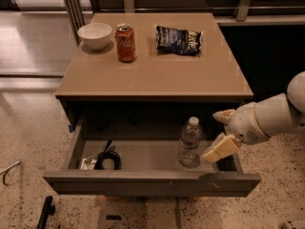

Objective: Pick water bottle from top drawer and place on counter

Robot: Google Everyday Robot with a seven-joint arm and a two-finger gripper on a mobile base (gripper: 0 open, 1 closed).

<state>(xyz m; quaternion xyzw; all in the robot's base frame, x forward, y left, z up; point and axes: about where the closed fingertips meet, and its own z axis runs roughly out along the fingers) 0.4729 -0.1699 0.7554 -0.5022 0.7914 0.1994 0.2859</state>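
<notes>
Right now the water bottle (189,142) stands upright inside the open top drawer (152,182), toward the right side of its grey floor, with its white cap reaching up near the shadow under the counter (157,78). The gripper (210,136) sits just to the right of the bottle, over the drawer's right end, at the tip of a white arm (271,118) that comes in from the right edge of the view. Its two tan fingers are spread wide apart: one points left at about the height of the bottle's cap, and the other angles down toward the bottle's base. The lower fingertip is just beside the base of the bottle; I cannot tell whether it touches. The bottle is not between the fingers, and the gripper holds nothing.

At the left end of the drawer lies a coiled black cable (108,158), with a small white object (86,163) just beside it.

On the counter, along the far side, a white bowl (95,35) sits at the left, a red soda can (126,43) stands just to its right, and a dark chip bag (179,38) lies further right, apart from the can. Below the drawer is speckled floor (281,199).
</notes>
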